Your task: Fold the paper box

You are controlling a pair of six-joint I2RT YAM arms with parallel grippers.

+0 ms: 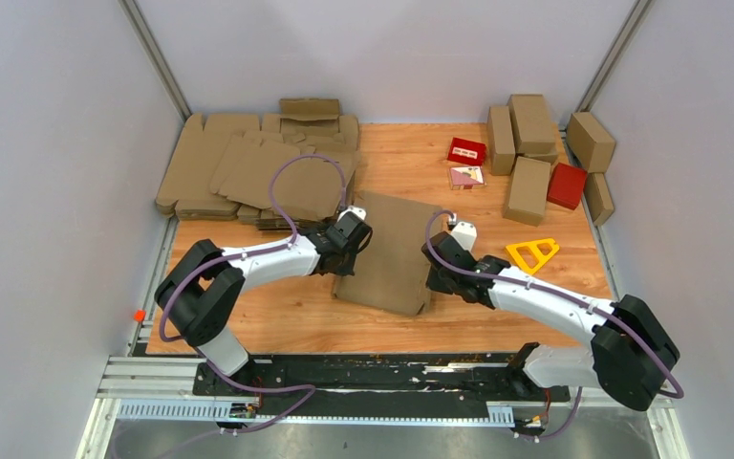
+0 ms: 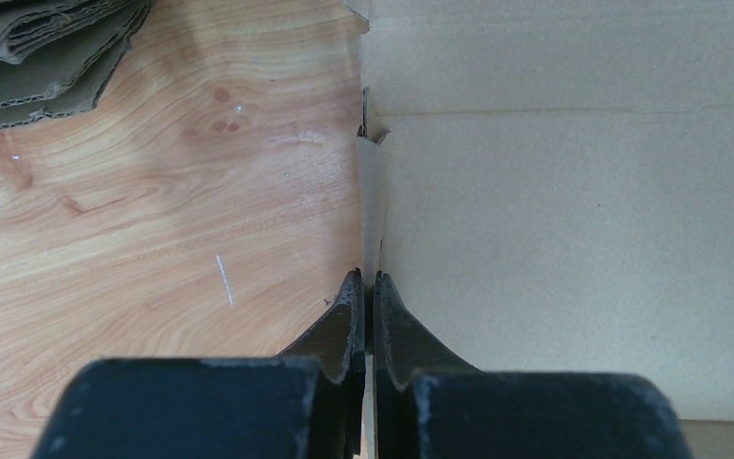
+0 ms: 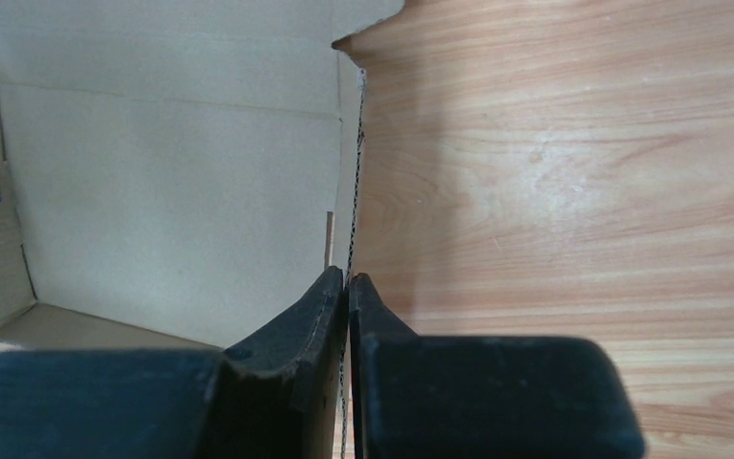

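Note:
The paper box (image 1: 389, 251) is a plain brown cardboard sheet lying in the middle of the table between the two arms. My left gripper (image 1: 347, 239) is shut on its left side flap, which stands up edge-on between the fingers in the left wrist view (image 2: 370, 282), with the box panel (image 2: 573, 220) to the right. My right gripper (image 1: 437, 258) is shut on the right side flap, whose corrugated edge runs up from the fingertips in the right wrist view (image 3: 348, 277). The box's inner panel (image 3: 172, 191) lies to the left there.
A stack of flat brown blanks (image 1: 248, 172) lies at the back left, its edge in the left wrist view (image 2: 38, 57). Finished brown boxes (image 1: 528, 153) and red boxes (image 1: 566, 185) stand at the back right. A yellow triangle (image 1: 532, 253) lies near the right arm.

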